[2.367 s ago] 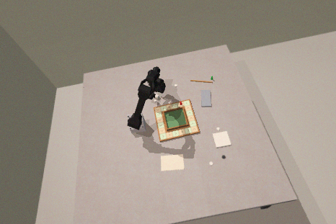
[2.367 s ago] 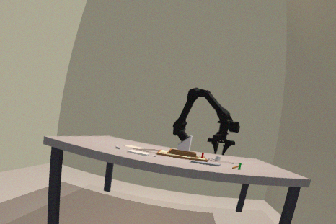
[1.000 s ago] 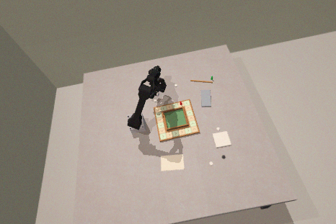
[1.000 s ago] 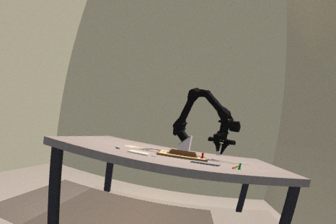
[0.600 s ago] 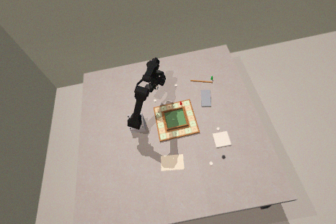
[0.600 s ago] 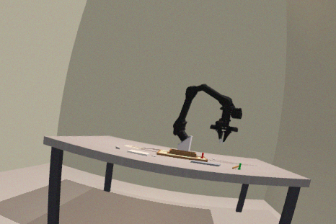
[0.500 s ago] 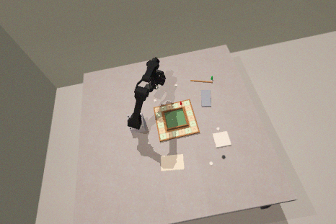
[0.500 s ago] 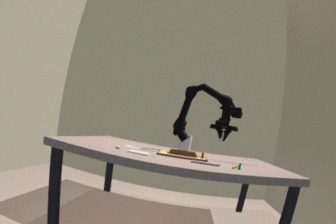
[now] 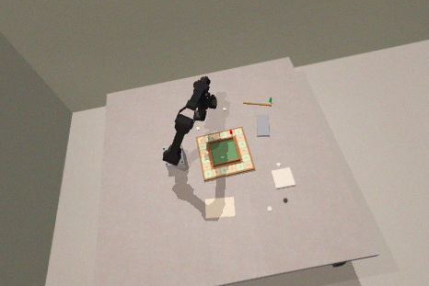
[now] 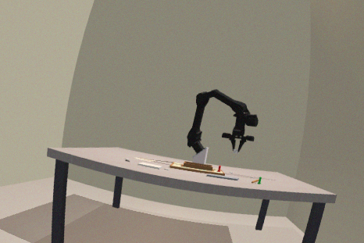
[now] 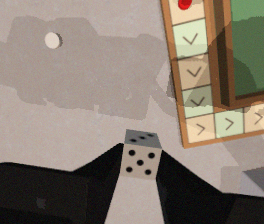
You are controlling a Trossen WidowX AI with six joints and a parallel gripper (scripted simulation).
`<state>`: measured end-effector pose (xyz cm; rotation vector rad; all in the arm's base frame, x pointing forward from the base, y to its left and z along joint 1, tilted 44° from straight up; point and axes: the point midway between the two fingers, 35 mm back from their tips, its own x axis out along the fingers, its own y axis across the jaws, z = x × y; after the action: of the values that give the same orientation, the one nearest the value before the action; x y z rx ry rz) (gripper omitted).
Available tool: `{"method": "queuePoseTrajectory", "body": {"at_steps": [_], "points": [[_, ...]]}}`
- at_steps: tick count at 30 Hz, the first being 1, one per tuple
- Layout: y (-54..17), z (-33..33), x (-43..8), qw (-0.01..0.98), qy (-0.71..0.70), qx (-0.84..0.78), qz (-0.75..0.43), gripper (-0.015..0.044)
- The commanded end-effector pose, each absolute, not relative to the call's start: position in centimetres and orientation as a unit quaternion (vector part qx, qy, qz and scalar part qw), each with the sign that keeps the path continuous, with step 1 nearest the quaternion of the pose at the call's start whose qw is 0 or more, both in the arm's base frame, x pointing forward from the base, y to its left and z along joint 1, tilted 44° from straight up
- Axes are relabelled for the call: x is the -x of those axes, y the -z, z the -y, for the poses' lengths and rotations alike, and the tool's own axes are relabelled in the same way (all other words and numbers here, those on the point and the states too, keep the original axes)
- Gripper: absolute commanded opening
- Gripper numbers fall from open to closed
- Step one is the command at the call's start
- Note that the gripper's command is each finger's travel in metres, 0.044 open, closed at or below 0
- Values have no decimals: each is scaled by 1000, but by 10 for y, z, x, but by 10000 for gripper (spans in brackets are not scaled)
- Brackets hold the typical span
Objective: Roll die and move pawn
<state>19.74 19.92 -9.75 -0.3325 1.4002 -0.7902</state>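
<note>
Gripper: the black parallel-jaw gripper (image 11: 139,167) is clenched on the small white cube die with black pips (image 11: 141,157); the die is seen pinched between the two dark fingers in the wrist view.
Die: held off the grey tabletop (image 9: 138,222), well above it in the exterior view, where it shows as a pale tip (image 10: 236,150) under the gripper (image 10: 237,147). Five pips are seen on the face turned toward the wrist camera; three on the shaded face above it.
Arm: the black six-joint arm (image 9: 186,120) is arched up from its base and bent down at the wrist, beside the board rather than over it.
Board: the square wooden board with a ring of pale green and tan arrow squares (image 9: 204,145) lies flat on the tabletop; its corner (image 11: 195,132) is seen just to the right of the held die.
Tray: the green-floored dice tray with a brown rim (image 9: 224,151) sits in the board's middle; nothing is seen in it.
Pawn: the small red pawn (image 9: 231,132) stands on a ring square at the board's far edge.
Other items: a small white disc (image 11: 52,40) lies on the tabletop, well apart from the die; a grey rectangular card (image 9: 263,125) lies beside the board.
</note>
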Motion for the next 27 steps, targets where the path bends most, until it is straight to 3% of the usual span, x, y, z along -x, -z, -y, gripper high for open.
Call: {"method": "queuePoseTrajectory", "body": {"at_steps": [1, 27], "points": [[90, -192, -206, 676, 314, 183, -641, 0], [50, -133, -250, 574, 69, 405, -708, 0]]}}
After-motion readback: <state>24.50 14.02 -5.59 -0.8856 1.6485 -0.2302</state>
